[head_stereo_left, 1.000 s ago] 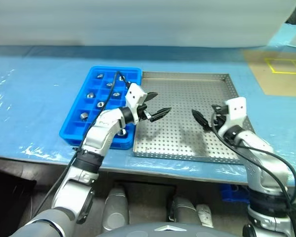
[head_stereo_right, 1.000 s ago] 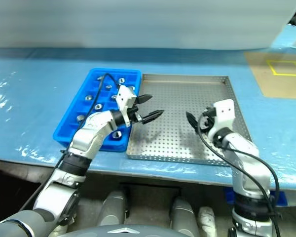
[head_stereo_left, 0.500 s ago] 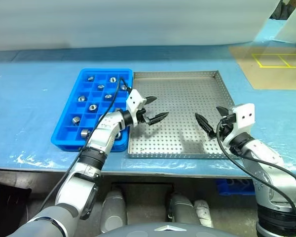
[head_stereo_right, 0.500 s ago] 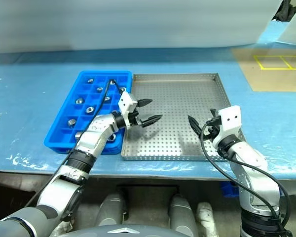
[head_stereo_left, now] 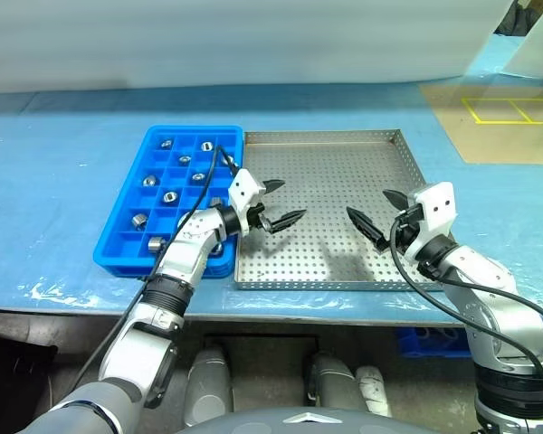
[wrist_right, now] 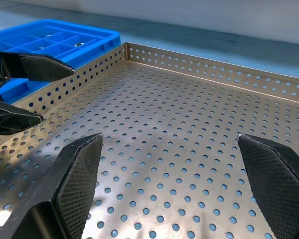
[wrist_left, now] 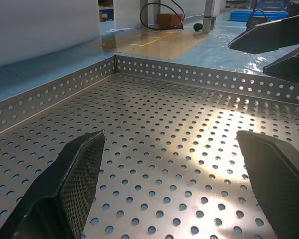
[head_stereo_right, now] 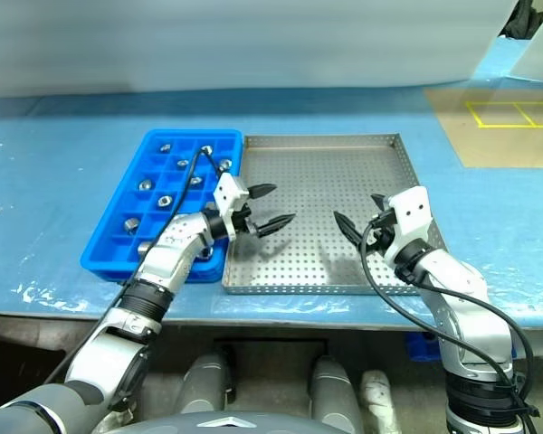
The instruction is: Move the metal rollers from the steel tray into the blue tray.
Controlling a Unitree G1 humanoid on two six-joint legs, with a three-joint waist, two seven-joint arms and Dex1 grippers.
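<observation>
**Rollers sit in the blue tray; both grippers spread over the steel tray**

We see the metal rollers (head_stereo_left: 151,181) lying singly in compartments of the blue tray (head_stereo_left: 119,256), which touches the left rim of the steel tray (head_stereo_left: 362,163). One more may lie behind our left arm, though we cannot tell. The steel tray's perforated floor shows bare in both wrist views. Our left gripper (head_stereo_left: 277,202) hangs just above the tray's left part, its fingers (wrist_left: 72,181) spread wide and holding nothing. Our right gripper (head_stereo_left: 380,213) faces it over the right part, likewise spread and holding nothing. Both trays rest on a table covered in blue film (head_stereo_left: 54,163).
</observation>
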